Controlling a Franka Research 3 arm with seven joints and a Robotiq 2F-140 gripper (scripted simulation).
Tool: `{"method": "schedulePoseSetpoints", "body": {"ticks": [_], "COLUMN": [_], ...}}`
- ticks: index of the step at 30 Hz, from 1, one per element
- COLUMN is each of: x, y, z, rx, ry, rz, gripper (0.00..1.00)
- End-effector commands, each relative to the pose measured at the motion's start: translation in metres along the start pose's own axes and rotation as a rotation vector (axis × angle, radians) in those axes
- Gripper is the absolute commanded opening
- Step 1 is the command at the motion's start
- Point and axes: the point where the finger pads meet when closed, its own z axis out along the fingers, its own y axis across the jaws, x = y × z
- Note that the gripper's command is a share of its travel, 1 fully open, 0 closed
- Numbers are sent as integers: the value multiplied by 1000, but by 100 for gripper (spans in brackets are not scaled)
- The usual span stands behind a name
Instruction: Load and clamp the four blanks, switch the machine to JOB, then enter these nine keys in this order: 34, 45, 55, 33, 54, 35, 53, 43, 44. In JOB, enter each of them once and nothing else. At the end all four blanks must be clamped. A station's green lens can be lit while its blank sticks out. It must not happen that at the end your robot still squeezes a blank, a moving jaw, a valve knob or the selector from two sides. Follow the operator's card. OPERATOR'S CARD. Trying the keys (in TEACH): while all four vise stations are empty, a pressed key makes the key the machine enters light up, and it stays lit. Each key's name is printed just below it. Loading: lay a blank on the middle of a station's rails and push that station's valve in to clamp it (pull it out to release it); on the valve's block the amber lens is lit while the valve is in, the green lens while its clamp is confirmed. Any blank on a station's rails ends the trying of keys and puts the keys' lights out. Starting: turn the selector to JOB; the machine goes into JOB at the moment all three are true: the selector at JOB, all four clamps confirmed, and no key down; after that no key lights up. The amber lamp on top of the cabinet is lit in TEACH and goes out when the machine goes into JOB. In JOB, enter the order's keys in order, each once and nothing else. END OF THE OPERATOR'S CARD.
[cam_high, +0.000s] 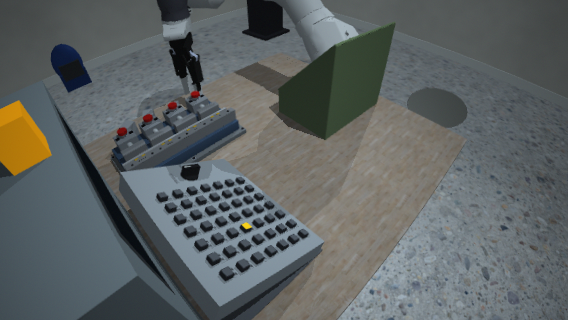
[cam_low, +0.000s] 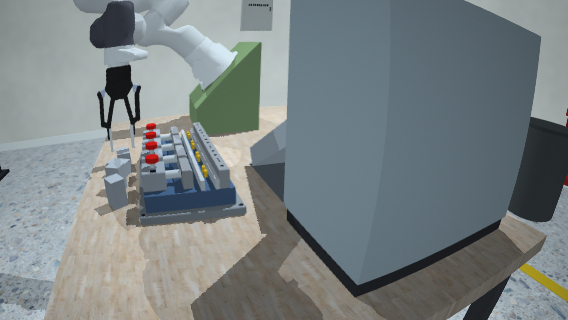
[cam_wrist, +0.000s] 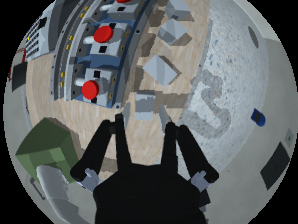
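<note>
My gripper (cam_high: 192, 89) (cam_low: 122, 147) (cam_wrist: 144, 109) is partly open, pointing down with nothing held. In the wrist view its fingertips stand either side of the nearest grey blank (cam_wrist: 145, 101); any height gap is hard to tell. Three more blanks (cam_wrist: 161, 70) (cam_wrist: 173, 32) (cam_wrist: 177, 9) lie in a row beyond it. The vise unit (cam_high: 222, 126) (cam_low: 190, 201) has four red-topped stations; I see no blank on its rails. Lens states are too small to tell. On the keypad panel (cam_high: 150, 181), one key (cam_high: 246, 226) is lit yellow; its name is unreadable. The black selector (cam_high: 190, 171) has an unclear setting.
The grey cabinet (cam_high: 55, 200) (cam_low: 400, 150) stands beside the keypad, with a bright amber lamp (cam_high: 22, 137) on top. The green wedge-shaped arm mount (cam_high: 350, 85) (cam_low: 240, 100) (cam_wrist: 47, 145) is at the far side. The blanks lie between the vise unit and the table edge.
</note>
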Motion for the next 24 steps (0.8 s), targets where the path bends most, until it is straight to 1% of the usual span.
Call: {"method": "schedulePoseSetpoints", "body": {"ticks": [1,24], "x": [1,1], "y": [2,2], "z": [1,11], "rx": [-2,-2], "ry": [2,2], "rz": [3,3], "gripper": [40,40]}}
